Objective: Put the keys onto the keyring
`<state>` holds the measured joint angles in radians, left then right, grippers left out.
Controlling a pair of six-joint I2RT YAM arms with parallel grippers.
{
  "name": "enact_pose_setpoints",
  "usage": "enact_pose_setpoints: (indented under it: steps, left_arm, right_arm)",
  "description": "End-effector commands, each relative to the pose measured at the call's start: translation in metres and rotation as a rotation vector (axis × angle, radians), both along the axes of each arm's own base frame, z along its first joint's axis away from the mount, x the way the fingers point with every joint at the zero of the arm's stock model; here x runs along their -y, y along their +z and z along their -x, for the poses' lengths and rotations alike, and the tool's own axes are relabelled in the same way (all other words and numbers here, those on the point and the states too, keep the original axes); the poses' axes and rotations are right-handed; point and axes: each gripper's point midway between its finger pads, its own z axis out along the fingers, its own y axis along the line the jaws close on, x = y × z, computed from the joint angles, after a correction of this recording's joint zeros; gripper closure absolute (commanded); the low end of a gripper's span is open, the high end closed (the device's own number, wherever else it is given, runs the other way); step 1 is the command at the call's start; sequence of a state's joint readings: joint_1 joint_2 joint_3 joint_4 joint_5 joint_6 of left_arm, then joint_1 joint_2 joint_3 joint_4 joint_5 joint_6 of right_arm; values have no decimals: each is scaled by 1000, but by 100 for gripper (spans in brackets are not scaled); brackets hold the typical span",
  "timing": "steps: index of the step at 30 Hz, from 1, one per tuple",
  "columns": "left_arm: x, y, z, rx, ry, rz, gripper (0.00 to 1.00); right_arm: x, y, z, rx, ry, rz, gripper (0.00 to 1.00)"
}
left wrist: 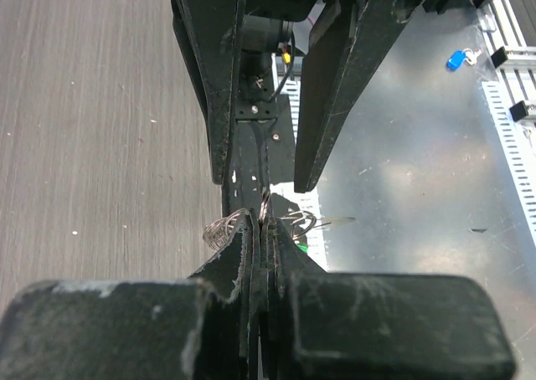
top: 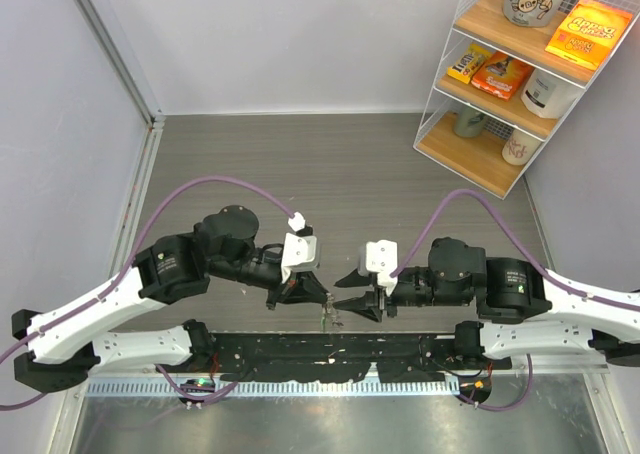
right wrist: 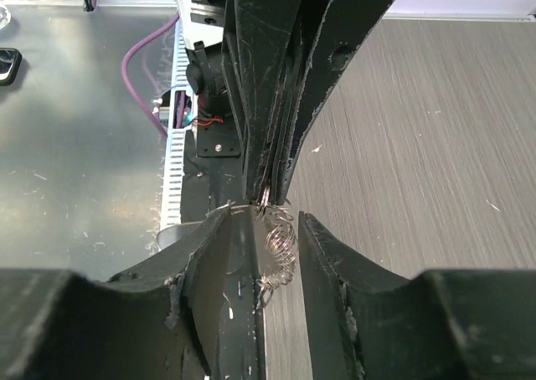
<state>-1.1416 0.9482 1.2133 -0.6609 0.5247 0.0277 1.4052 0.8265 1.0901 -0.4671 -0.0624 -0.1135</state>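
Observation:
My left gripper is shut on the keyring, a bundle of thin silvery wire loops with a small green piece. The loops stick out on both sides of its tips. My right gripper faces it tip to tip, open. In the right wrist view the loops hang between the right gripper's spread fingers without touching them, below the left gripper's shut tips. I cannot make out any single key among the loops.
The grippers meet over the dark rail at the table's near edge, with the grey wood-grain tabletop behind. A small blue tag lies on the metal sheet in front. A wire shelf with boxes and cups stands far right.

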Motion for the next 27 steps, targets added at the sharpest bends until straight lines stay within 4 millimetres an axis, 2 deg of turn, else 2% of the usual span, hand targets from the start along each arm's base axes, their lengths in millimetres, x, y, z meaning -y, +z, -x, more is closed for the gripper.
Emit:
enact_pose_setpoints:
  steps: [1, 27]
  left_arm:
    - [-4, 20, 9, 30, -57, 47, 100]
    - [-5, 20, 9, 34, -50, 55, 100]
  right_arm:
    - [0, 19, 3, 18, 23, -49, 57]
    - [-19, 18, 2, 11, 32, -60, 64]
